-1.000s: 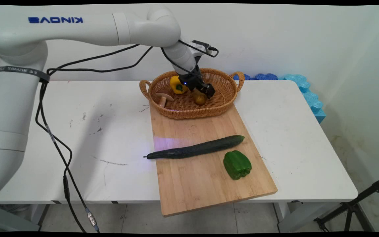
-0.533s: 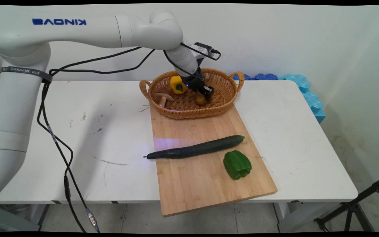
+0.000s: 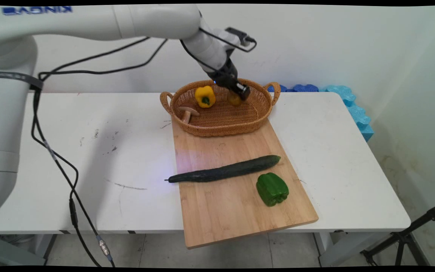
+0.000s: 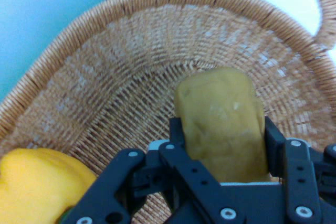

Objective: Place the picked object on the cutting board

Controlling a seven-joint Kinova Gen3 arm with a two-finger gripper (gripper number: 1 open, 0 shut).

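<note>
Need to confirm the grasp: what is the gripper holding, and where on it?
The gripper is shut on the potato, fingers clamping its opposite sides near the lower end, above the basket.

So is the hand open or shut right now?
Shut: the hand clamps the brownish-yellow potato from both sides, above the wicker basket floor.

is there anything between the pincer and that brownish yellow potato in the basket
No. The pincer is shut on the potato, gripping both its sides over the basket. The yellow pepper sits apart, to one side.
</note>
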